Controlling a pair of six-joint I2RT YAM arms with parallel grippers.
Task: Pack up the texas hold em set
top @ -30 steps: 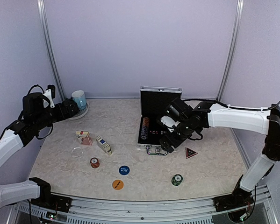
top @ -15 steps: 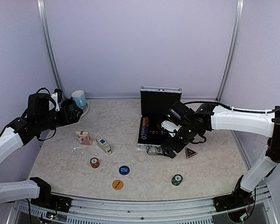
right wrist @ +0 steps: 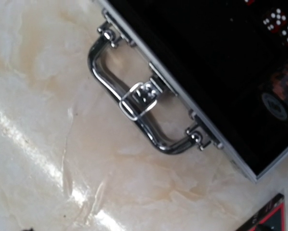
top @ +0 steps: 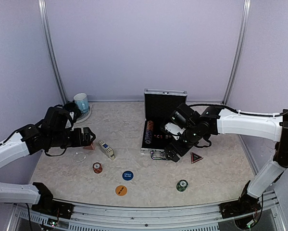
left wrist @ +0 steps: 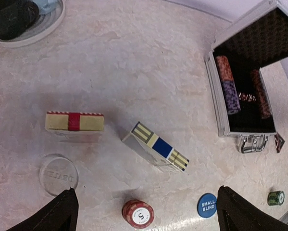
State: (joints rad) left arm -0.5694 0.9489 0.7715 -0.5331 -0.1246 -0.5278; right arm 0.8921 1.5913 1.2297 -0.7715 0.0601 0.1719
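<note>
The silver case stands open at centre back, with chip stacks and red dice in its black lining. My left gripper hangs open over the left of the table; its wrist view looks down on a red card deck, a blue card deck, a red chip stack and the blue button. My right gripper hovers open just above the case handle, holding nothing. Beside it lies the dark triangular marker. An orange button and a green chip stack lie nearer the front.
A light blue mug and a dark mug stand on a plate at the back left. A clear round disc lies left of the red chip stack. The case's lid stands upright.
My left arm has swung from beside the mugs down and right, and now hangs over the card decks. The right arm has hardly moved.
</note>
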